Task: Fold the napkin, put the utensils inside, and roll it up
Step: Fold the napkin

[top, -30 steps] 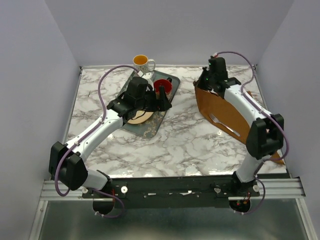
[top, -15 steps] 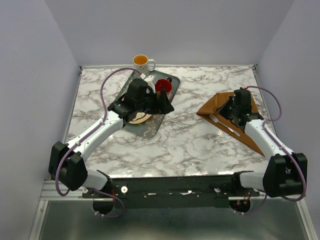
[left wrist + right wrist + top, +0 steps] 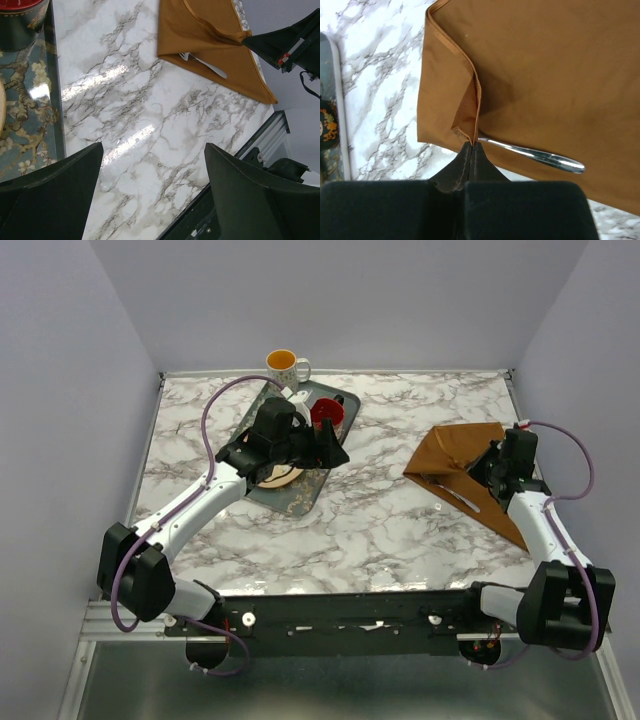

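The rust-brown napkin (image 3: 450, 452) lies on the right side of the marble table, partly folded over, with one corner raised. My right gripper (image 3: 492, 466) is shut on that corner (image 3: 470, 131) and holds it just above the cloth. A silvery utensil (image 3: 540, 156) lies on the napkin under the lifted fold, its handle sticking out; it also shows in the overhead view (image 3: 462, 497) and the left wrist view (image 3: 206, 63). My left gripper (image 3: 334, 446) hangs open over the right edge of the tray, with nothing between its fingers (image 3: 50, 195).
A dark green patterned tray (image 3: 300, 492) at the middle left carries a plate (image 3: 281, 477) and a red cup (image 3: 326, 412). A yellow mug (image 3: 286, 365) stands at the back edge. The napkin reaches close to the table's right edge.
My right gripper has swung from the far back to the near right with the napkin corner, drawing the cloth over the utensil. The left arm has not moved.
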